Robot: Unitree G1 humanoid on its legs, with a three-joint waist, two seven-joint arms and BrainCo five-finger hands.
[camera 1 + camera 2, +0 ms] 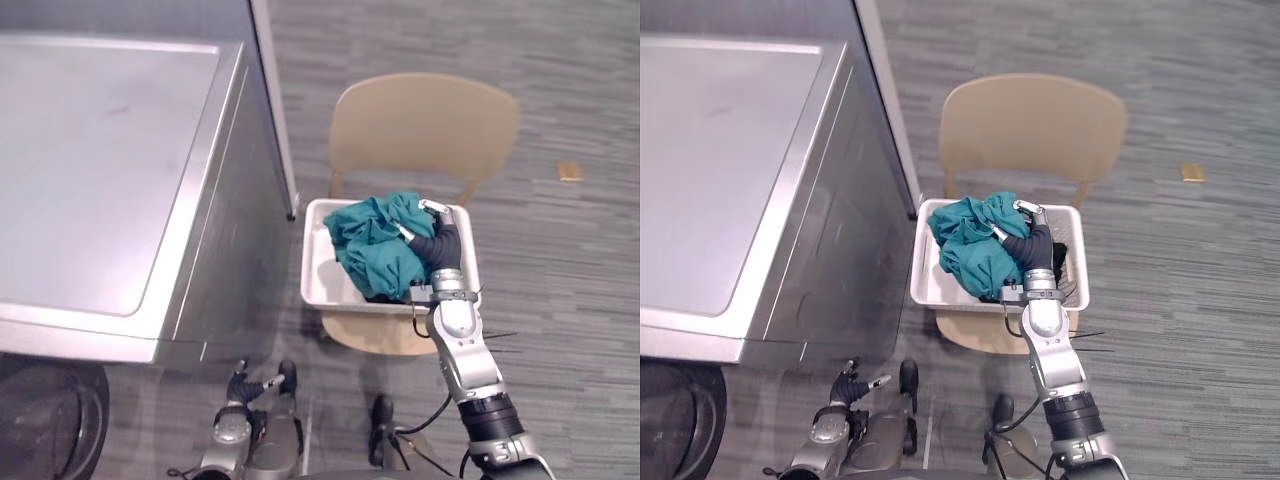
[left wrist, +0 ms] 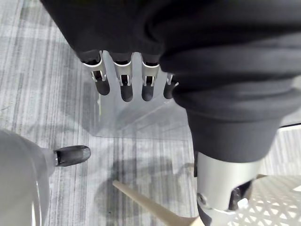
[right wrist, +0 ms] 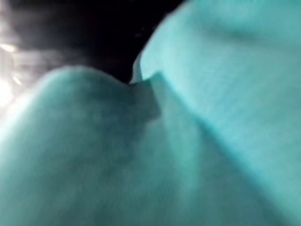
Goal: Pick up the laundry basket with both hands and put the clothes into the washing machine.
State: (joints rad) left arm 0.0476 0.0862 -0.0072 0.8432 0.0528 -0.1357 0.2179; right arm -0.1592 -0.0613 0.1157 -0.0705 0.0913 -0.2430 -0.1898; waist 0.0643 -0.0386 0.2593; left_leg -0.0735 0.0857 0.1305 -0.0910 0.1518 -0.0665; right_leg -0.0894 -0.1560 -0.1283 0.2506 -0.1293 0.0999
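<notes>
Right wrist view: teal clothes (image 3: 211, 94) close up. Eye views place the right robot hand (image 1: 440, 246) among them in the laundry basket (image 1: 312, 262), grip untellable. Left robot hand (image 1: 262, 384) hangs slack over open floor (image 1: 560, 300).

Silver-grey right arm (image 1: 468, 360), dark ribbed wrist cover (image 2: 225, 70), left hand (image 2: 123, 81), silver fingers (image 2: 144, 84), dark tips

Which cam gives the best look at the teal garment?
Left eye view: the whole teal garment heaped in the white basket on the chair, right hand on it. Right eye view matches. Right wrist view: close folds, no outline. Left wrist view: basket corner.
</notes>
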